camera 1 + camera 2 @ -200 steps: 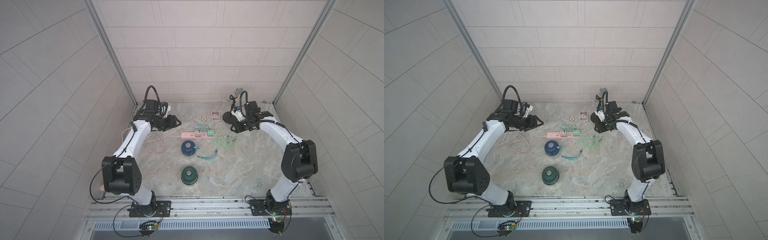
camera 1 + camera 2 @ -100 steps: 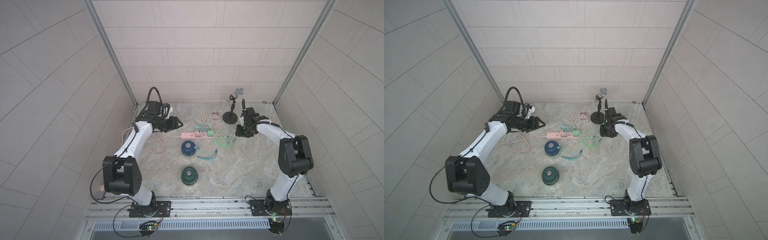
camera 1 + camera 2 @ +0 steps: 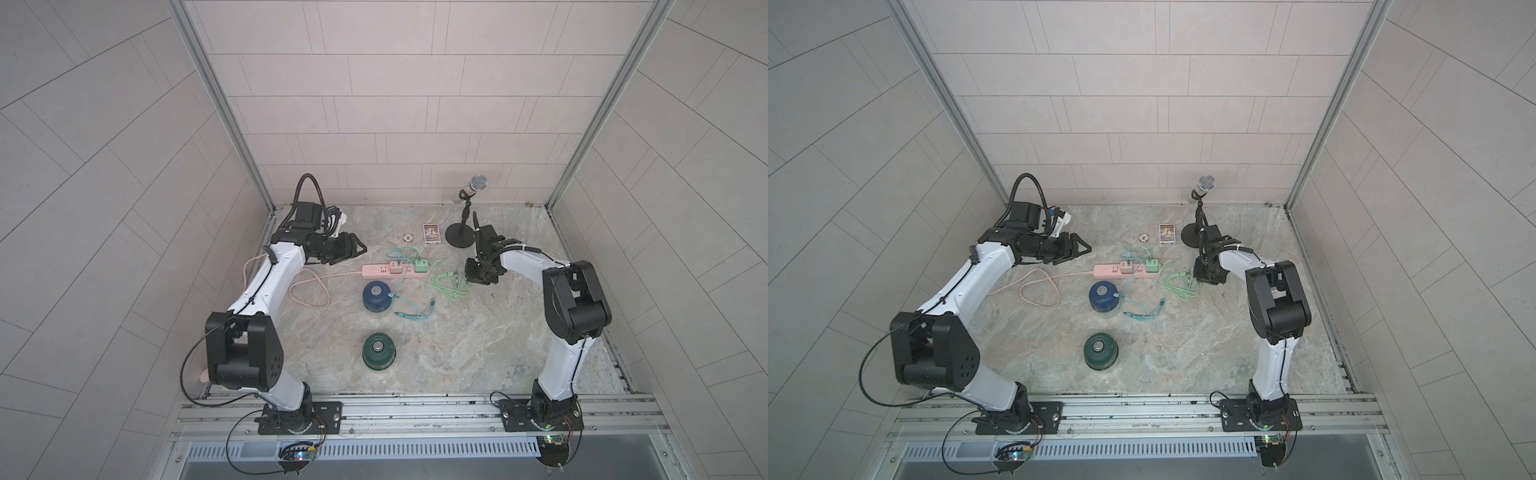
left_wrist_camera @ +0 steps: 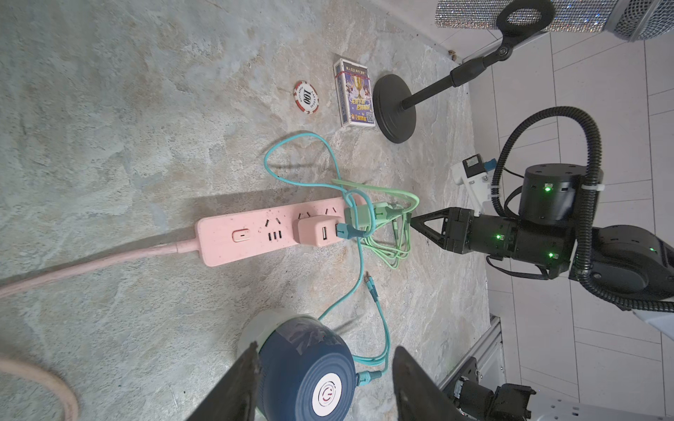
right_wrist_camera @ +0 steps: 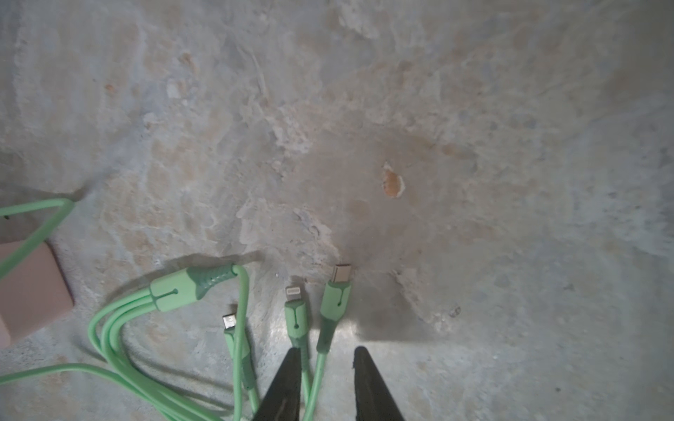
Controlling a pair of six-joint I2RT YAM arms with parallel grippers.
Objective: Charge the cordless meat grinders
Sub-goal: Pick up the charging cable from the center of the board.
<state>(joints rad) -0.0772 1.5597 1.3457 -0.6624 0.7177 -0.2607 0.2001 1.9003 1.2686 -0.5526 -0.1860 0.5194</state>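
Right jaws, narrowly parted, straddle the green cable at lower centre, unclamped; left jaws gape empty. Closing may catch 2 leads, dragging the wrong plug.

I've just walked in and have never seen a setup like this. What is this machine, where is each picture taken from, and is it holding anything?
These are two white robot arms, each ending in a two-fingered gripper. Two pictures look down from overhead on the whole stone table. The other two come from small cameras on the arms' wrists.

On the table are a blue meat grinder with a teal cable that seems plugged into its side, a green meat grinder with none, a pink power strip, a green cable with three free plugs, a microphone stand, a card box and a poker chip.

Nothing is held. The left gripper is open and empty. The right gripper is down at the table, its jaws apart on either side of one green lead.
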